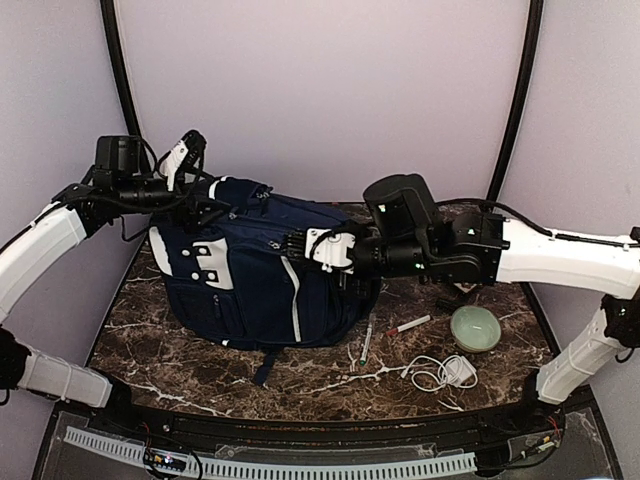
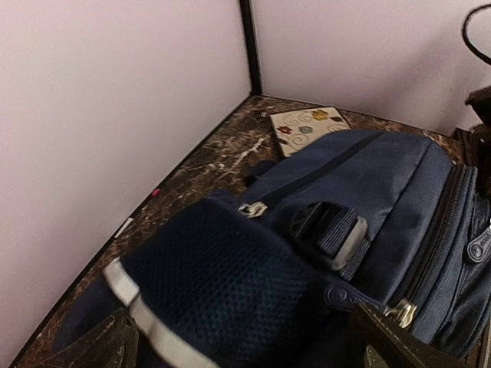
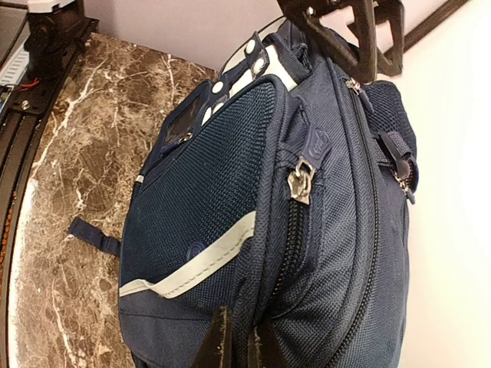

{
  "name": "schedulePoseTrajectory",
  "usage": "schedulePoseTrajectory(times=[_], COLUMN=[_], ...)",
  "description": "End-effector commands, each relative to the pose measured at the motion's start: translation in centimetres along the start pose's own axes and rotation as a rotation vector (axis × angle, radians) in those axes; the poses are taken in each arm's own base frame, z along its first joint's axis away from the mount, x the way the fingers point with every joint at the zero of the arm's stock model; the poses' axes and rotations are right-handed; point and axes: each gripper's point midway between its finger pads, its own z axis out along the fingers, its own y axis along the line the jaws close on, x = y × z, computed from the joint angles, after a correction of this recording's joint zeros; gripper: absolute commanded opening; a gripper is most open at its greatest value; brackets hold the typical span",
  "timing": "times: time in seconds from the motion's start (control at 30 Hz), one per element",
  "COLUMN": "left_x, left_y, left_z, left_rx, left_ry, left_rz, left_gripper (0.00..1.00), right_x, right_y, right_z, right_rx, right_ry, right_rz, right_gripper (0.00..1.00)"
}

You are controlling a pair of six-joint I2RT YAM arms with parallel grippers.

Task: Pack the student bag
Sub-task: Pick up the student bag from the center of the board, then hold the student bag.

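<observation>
1. At the middle of the marble table (image 1: 150,350), toward 9 o'clock, the bag (image 1: 250,290) lies on its side.
2. At the bag's 10 o'clock corner, the left gripper (image 1: 185,152) gapes wide, its fingers (image 2: 100,345) straddling the mesh side pocket (image 2: 222,284) and gripping nothing.
3. At the bag's 3 o'clock side, the right gripper (image 1: 297,243) is almost fully closed, pinching the seam beside a zip (image 3: 301,180).
4. Toward 4 o'clock from the bag lie a pen (image 1: 368,338), a marker (image 1: 408,325), a white cable (image 1: 440,372) and a green bowl (image 1: 475,328).
</observation>
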Motion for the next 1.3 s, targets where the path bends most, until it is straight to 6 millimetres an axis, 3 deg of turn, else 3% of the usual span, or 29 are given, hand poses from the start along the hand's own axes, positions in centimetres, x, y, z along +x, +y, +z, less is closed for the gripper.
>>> schedulePoseTrajectory(times=[0.0, 0.17, 0.4, 0.5, 0.57, 0.63, 0.83, 1.03, 1.17, 1.27], left_x=[1.8, 2.9, 3.5, 4.9, 6.1, 6.1, 6.1, 4.9, 6.3, 7.2], left_y=[-6.9, -11.6, -13.6, -12.8, -10.4, -8.5, -5.8, -5.3, -4.2, -5.1], left_z=[0.0, -2.7, -3.7, -3.0, -1.8, -1.0, 0.1, 0.5, 1.3, 1.4], left_rx=[0.248, 0.432, 0.493, 0.427, 0.292, 0.189, 0.037, 0.002, -0.012, 0.038], left_ry=[0.035, -0.015, 0.012, 0.088, 0.173, 0.196, 0.211, 0.151, 0.235, 0.247], left_rz=[0.295, 0.347, 0.308, 0.314, 0.356, 0.397, 0.514, 0.583, 0.577, 0.546], left_gripper=[0.99, 0.99, 0.99, 0.99, 0.99, 0.99, 0.99, 0.99, 0.99, 0.91], right_x=[-2.3, -0.8, 0.3, 0.4, 0.4, 0.1, 0.7, 0.8, 0.6, 0.5], right_y=[0.6, 1.5, 0.7, 0.3, 0.2, 0.2, 0.9, 1.1, 1.0, 1.0], right_z=[-0.8, -0.6, -0.9, -1.3, -1.5, -1.7, -1.5, -1.4, -1.7, -1.9], right_rx=[0.054, 0.053, 0.114, 0.126, 0.127, 0.129, 0.113, 0.107, 0.107, 0.112], right_ry=[-0.091, -0.064, -0.037, -0.044, -0.049, -0.061, -0.067, -0.064, -0.074, -0.081], right_rz=[-0.134, -0.113, -0.133, -0.127, -0.124, -0.122, -0.115, -0.117, -0.114, -0.103], right_gripper=[0.0, 0.0, 0.0, 0.0, 0.0, 0.0, 0.0, 0.0, 0.0, 0.0])
